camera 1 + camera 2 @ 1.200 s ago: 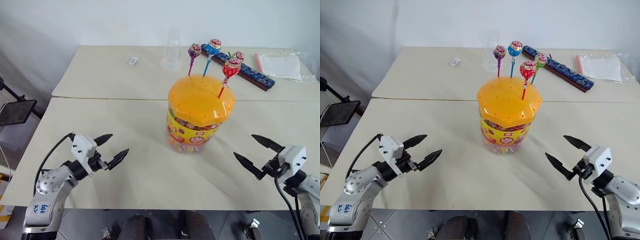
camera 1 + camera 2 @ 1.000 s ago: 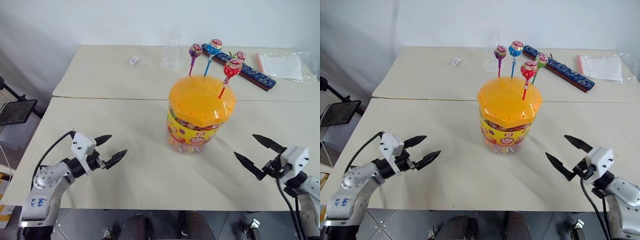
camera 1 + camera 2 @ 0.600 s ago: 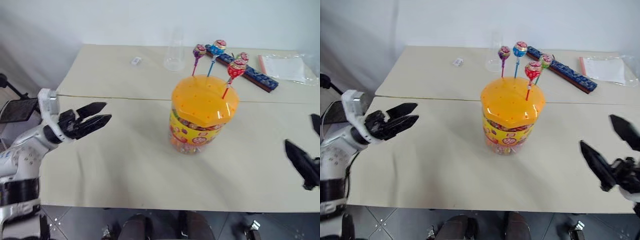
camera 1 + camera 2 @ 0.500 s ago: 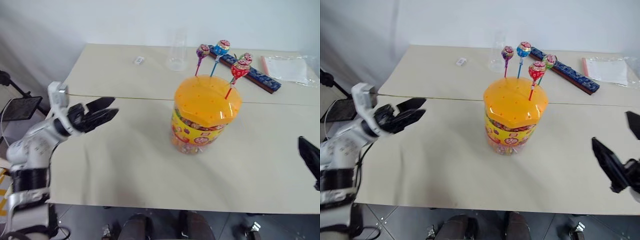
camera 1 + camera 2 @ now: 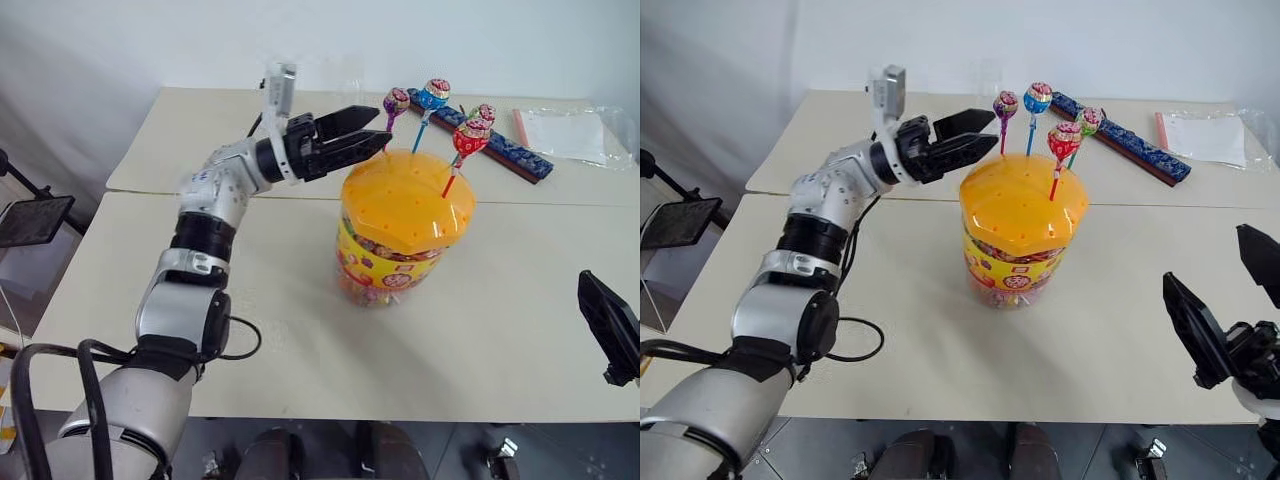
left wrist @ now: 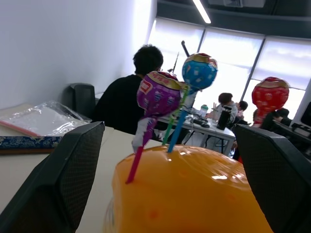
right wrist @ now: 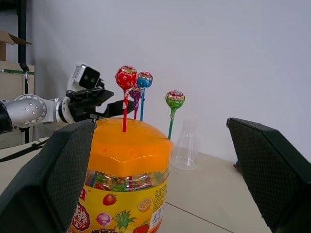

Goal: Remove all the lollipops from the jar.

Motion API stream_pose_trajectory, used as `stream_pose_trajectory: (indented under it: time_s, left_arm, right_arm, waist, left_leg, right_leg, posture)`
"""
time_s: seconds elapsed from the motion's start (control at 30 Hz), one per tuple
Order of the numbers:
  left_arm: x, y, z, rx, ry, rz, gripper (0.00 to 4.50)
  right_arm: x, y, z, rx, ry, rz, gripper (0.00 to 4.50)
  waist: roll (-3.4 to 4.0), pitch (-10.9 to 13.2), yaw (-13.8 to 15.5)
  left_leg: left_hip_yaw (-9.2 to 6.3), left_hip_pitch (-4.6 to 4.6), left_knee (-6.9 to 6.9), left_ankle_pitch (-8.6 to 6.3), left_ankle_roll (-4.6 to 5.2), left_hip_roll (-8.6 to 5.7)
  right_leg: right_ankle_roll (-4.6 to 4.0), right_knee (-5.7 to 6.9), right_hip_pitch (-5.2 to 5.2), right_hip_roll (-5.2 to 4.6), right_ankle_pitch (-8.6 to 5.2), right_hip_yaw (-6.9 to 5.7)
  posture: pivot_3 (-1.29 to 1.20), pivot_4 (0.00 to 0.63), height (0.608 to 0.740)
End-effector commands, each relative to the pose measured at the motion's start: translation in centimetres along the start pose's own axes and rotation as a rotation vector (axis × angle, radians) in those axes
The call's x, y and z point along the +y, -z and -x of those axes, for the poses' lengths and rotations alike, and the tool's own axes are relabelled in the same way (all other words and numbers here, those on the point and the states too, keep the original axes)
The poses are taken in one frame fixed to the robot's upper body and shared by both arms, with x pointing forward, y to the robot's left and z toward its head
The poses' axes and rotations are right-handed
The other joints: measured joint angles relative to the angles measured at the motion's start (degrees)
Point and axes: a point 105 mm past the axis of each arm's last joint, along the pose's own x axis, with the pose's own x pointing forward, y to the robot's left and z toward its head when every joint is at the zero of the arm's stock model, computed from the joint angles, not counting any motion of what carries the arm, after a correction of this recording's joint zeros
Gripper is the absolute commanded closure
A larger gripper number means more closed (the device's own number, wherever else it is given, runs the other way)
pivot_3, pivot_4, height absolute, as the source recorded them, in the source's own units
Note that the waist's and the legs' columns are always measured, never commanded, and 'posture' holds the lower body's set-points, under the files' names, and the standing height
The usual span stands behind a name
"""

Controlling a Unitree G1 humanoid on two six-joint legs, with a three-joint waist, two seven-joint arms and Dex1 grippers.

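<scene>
Two tables (image 5: 250,330) abutting, unchanged since earlier frames. One jar (image 5: 400,245) upright on near table, same spot as before, orange lid on. Left arm (image 5: 205,225) now stretched up and across toward jar; a second ago low at near table edge, well left of jar. Left gripper (image 5: 362,135) now level with lid top, just left of jar, tips near purple lollipop's stick, not touching; fingers spread wide, empty. Right gripper (image 5: 1230,300) raised and drawn back, well right of jar, near table's front edge; previously lower over the table top; fingers wide apart, empty. One blue patterned bar (image 5: 495,140) behind jar, to its right. One clear bag (image 5: 570,130) further right of jar. One clear cup (image 7: 187,148) behind jar. Four lollipops, all standing in lid holes as before: purple (image 5: 394,101), blue (image 5: 433,93), red (image 5: 469,134), green (image 5: 483,112). One small white object (image 5: 910,124) far left behind jar.
</scene>
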Motion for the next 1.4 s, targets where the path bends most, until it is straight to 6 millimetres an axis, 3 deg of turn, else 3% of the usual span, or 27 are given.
stream_pose_trajectory:
  time_s: [0.03, 0.17, 0.37, 0.47, 0.53, 0.63, 0.7, 0.83, 0.9, 0.97, 1.03, 1.1, 1.2, 1.3, 1.4]
  left_arm:
    - [0.4, -0.8, -1.3, 0.0, -0.02, -0.021, 0.4]
    - [0.6, -0.1, -1.9, 0.033, -0.026, 0.004, 1.51]
    - [-0.2, -0.8, -3.1, 0.003, 0.028, 0.021, 3.31]
    - [0.3, -1.0, -2.8, -0.027, -0.009, 0.013, 4.27]
    - [0.6, -1.9, -2.5, -0.095, -0.025, 0.03, 4.49]
    - [0.2, -6.2, -1.1, -0.37, 0.014, 0.097, 4.49]
    - [0.5, -8.2, 0.5, -0.491, -0.001, 0.152, 4.49]
    - [3.5, -6.6, 6.4, -0.312, -0.344, 0.064, 4.49]
    - [5.0, -4.1, 10.7, -0.036, -0.606, 0.063, 4.49]
    - [5.2, -2.5, 14.8, 0.179, -0.804, 0.078, 4.49]
    - [3.5, -2.0, 18.7, 0.304, -0.912, 0.112, 4.49]
    - [1.7, -1.0, 20.5, 0.412, -0.943, 0.133, 4.49]
    - [-2.6, 3.2, 24.9, 0.663, -1.002, 0.234, 4.49]
    - [-5.0, 6.0, 27.7, 0.775, -1.07, 0.295, 4.49]
    - [-6.1, 8.6, 29.7, 0.785, -1.114, 0.329, 4.49]
  right_arm:
    - [0.4, -0.7, -0.3, -0.028, 0.004, 0.03, 0.0]
    - [0.7, -0.8, -0.3, -0.03, 0.024, 0.041, 0.0]
    - [0.7, -0.9, -0.2, -0.023, 0.048, 0.051, 0.0]
    - [1.0, -0.9, -0.3, -0.022, 0.047, 0.048, 0.0]
    - [1.1, -0.8, -0.4, -0.023, 0.042, 0.043, 0.0]
    - [1.3, -0.9, -0.8, -0.038, 0.009, 0.03, 0.0]
    - [1.7, -0.9, -1.4, -0.054, -0.039, 0.009, 0.0]
    - [4.3, -0.6, -3.4, -0.026, -0.336, -0.067, 0.0]
    - [6.2, 0.1, -3.5, 0.04, -0.531, -0.097, 0.0]
    - [7.2, 0.6, -3.2, 0.087, -0.662, -0.115, 0.0]
    - [7.3, 1.2, -2.9, 0.113, -0.733, -0.126, 0.0]
    - [7.1, 1.9, -2.4, 0.132, -0.764, -0.119, 0.0]
    - [6.4, 3.1, -1.4, 0.175, -0.776, -0.127, 0.0]
    - [5.5, 3.8, -0.8, 0.195, -0.759, -0.111, 0.0]
    - [4.0, 4.0, 0.2, 0.235, -0.69, -0.072, 0.0]
  waist:
    - [-0.03, 0.0, 0.1]
    - [-0.05, 0.0, 0.5]
    - [-0.07, 0.0, 0.4]
    - [-0.07, 0.0, 0.3]
    - [-0.07, 0.0, 0.3]
    - [-0.08, 0.0, 0.2]
    - [-0.1, 0.1, 0.0]
    - [-0.09, 0.1, -1.1]
    - [-0.09, 0.1, -1.3]
    - [-0.12, 0.1, -1.2]
    - [-0.37, 0.2, -1.1]
    - [-0.62, 0.4, -1.2]
    - [-0.79, 0.4, -0.3]
    - [-0.75, 0.4, 0.4]
    - [-0.73, 0.4, 0.9]
  left_leg:
    - [-0.01, -0.01, 0.01, 0.0, 0.0, 0.04]
    - [-0.07, -0.1, 0.06, 0.01, 0.08, -0.05]
    - [-0.08, -0.13, 0.06, -0.01, 0.12, -0.06]
    - [-0.08, -0.12, 0.06, 0.0, 0.12, -0.05]
    - [-0.08, -0.11, 0.05, 0.0, 0.12, -0.02]
    - [-0.09, -0.13, 0.06, 0.0, 0.12, -0.02]
    - [-0.09, -0.13, 0.06, 0.0, 0.12, 0.0]
    - [-0.02, 0.05, 0.04, 0.0, 0.12, -0.01]
    - [-0.16, 0.1, 0.02, 0.01, 0.09, 0.03]
    - [-0.12, 0.09, -0.01, 0.01, 0.08, -0.01]
    - [-0.22, 0.01, 0.0, 0.02, 0.07, 0.02]
    - [-0.24, -0.1, 0.01, 0.0, 0.07, 0.02]
    - [-0.49, -0.12, 0.1, -0.06, 0.08, -0.05]
    - [-0.53, 0.02, 0.12, -0.19, 0.1, -0.09]
    - [-0.83, -0.09, 0.26, -0.1, -0.06, -0.06]
  right_leg:
    - [0.0, 0.01, 0.0, -0.01, 0.0, 0.0]
    - [0.01, -0.04, 0.01, -0.14, 0.0, -0.03]
    - [0.02, -0.05, 0.01, -0.16, 0.01, -0.06]
    - [0.02, -0.05, 0.0, -0.15, 0.01, -0.05]
    - [0.02, -0.04, 0.0, -0.13, 0.01, -0.06]
    - [0.02, -0.03, -0.02, -0.15, 0.01, -0.05]
    - [0.02, -0.02, -0.03, -0.16, 0.01, -0.04]
    - [0.02, 0.12, 0.0, -0.18, 0.01, 0.03]
    - [0.02, 0.31, 0.0, -0.17, 0.01, -0.07]
    - [0.02, 0.34, -0.04, -0.16, 0.01, -0.02]
    - [0.02, 0.35, -0.07, -0.13, 0.01, -0.11]
    - [0.02, 0.33, -0.13, -0.17, 0.01, -0.1]
    - [0.02, 0.37, -0.05, -0.24, 0.01, -0.11]
    - [0.02, 0.33, 0.1, -0.29, 0.01, 0.09]
    - [-0.01, 0.1, 0.27, -0.33, -0.01, 0.36]
  posture:
    - [0.0, 0.15, 0.74]
    - [0.0, 0.15, 0.74]
    - [0.0, 0.15, 0.74]
    - [0.0, 0.15, 0.74]
    - [0.0, 0.15, 0.74]
    - [0.0, 0.15, 0.74]
    - [0.0, 0.15, 0.74]
    - [0.0, 0.15, 0.74]
    - [0.0, 0.15, 0.74]
    - [0.0, 0.15, 0.74]
    - [0.0, 0.15, 0.74]
    - [0.0, 0.15, 0.74]
    - [0.0, 0.15, 0.74]
    - [0.0, 0.15, 0.74]
    - [0.0, 0.15, 0.74]
